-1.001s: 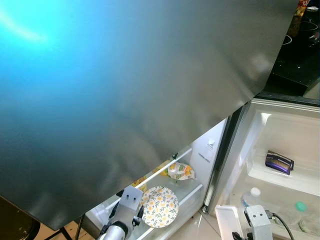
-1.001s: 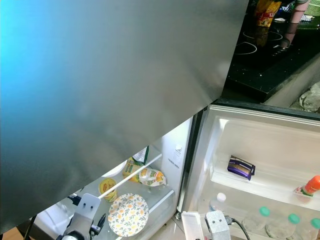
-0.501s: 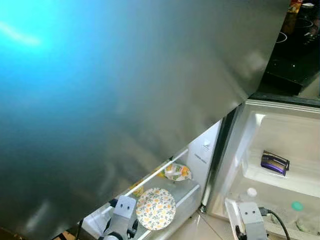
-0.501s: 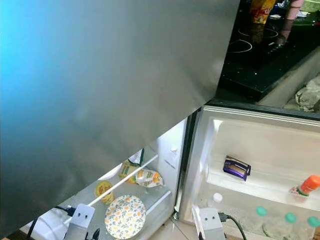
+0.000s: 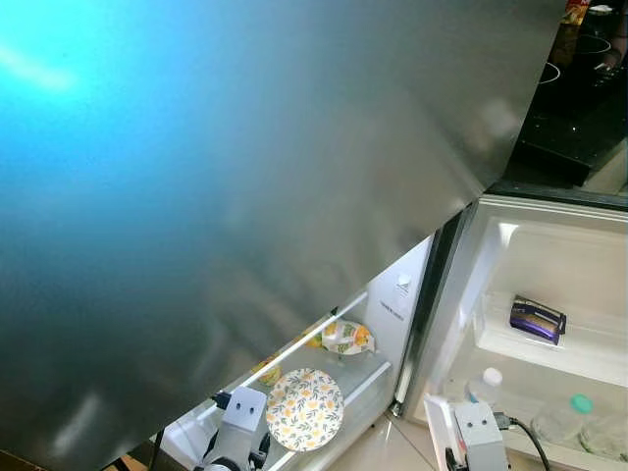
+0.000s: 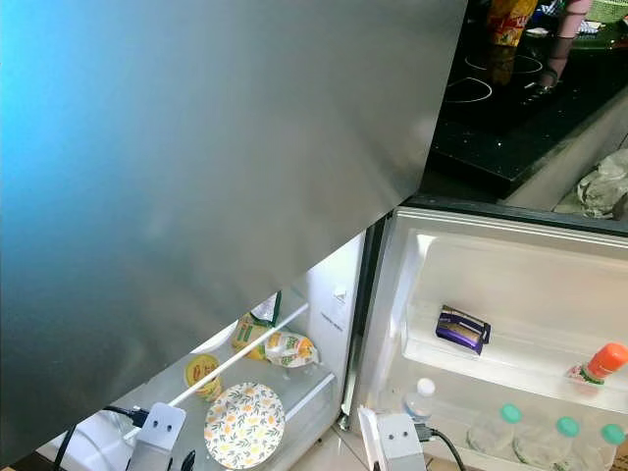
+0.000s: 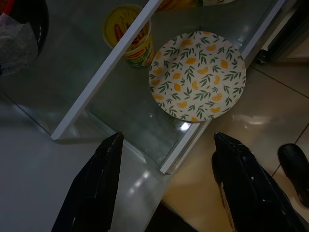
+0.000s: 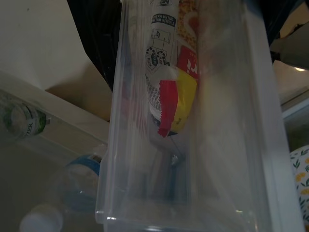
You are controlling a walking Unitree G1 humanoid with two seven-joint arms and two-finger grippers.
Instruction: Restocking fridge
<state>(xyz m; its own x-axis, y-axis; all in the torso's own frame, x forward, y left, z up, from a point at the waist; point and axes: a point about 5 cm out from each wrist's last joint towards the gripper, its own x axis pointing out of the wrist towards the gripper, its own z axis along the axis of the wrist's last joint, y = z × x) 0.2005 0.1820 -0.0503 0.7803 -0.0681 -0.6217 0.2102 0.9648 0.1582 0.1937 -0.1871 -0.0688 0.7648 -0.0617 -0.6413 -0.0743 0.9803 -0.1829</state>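
Fridge open; right gripper grips clear bin (packets inside); left gripper splayed above plate. I risk bin clipping shelf.

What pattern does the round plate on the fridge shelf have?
The plate is white with yellow lemons and green leaves, clearest in the left wrist view.

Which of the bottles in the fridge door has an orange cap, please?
The bottle on the upper door shelf, at its far right: its cap is orange. The bottles on the shelf below have a white cap or teal caps.
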